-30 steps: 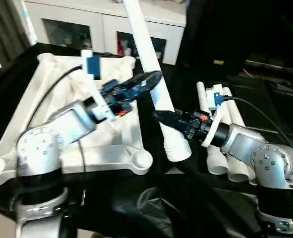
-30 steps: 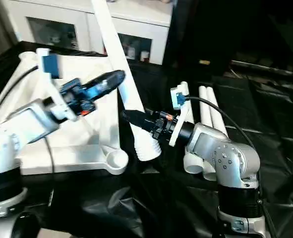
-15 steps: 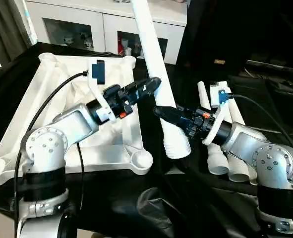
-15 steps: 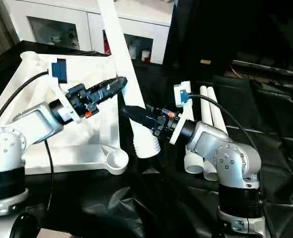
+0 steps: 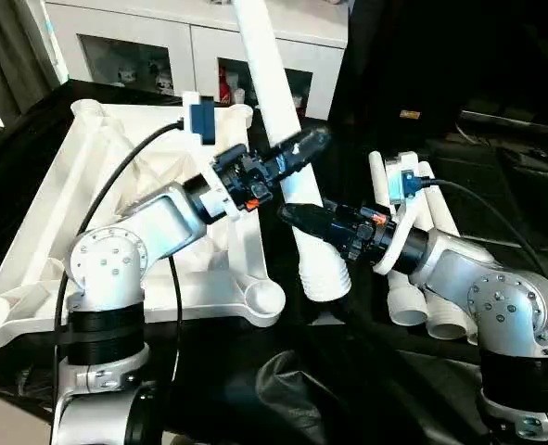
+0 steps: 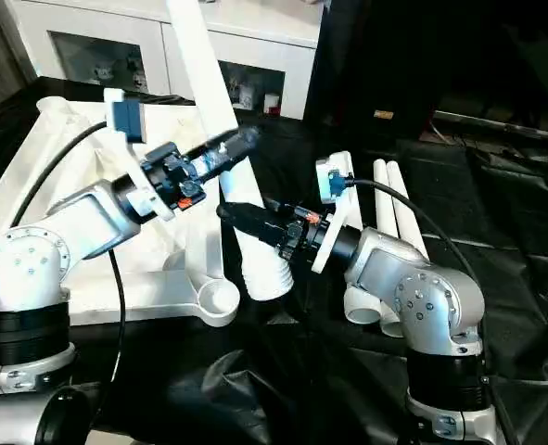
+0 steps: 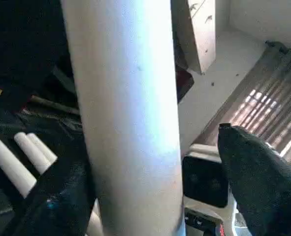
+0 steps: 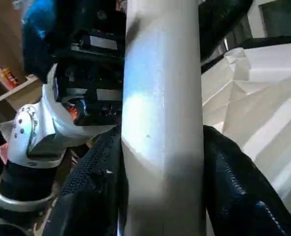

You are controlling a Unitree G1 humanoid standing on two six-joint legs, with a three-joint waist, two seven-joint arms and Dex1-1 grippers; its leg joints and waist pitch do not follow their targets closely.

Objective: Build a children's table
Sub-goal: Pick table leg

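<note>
The children's table top (image 5: 65,199) lies underside up on the left, with a round corner socket (image 5: 262,298) at its near right corner. One long white leg (image 5: 272,74) stands tilted, its ribbed end (image 5: 324,276) down beside that socket. My right gripper (image 5: 297,215) is shut on the leg low down; in the right wrist view both fingers (image 8: 93,187) press the leg (image 8: 160,123). Higher up, my left gripper (image 5: 301,148) stands open around the leg. In the left wrist view one finger (image 7: 256,182) stands apart from the leg (image 7: 128,113).
Three more white legs (image 5: 413,297) lie side by side on the black cloth under my right forearm. A white cabinet with glass doors (image 5: 153,46) stands behind the table top. Black cloth (image 5: 329,389) covers the work surface.
My left gripper has opened wider around the leg. The right gripper has kept its hold on the leg.
</note>
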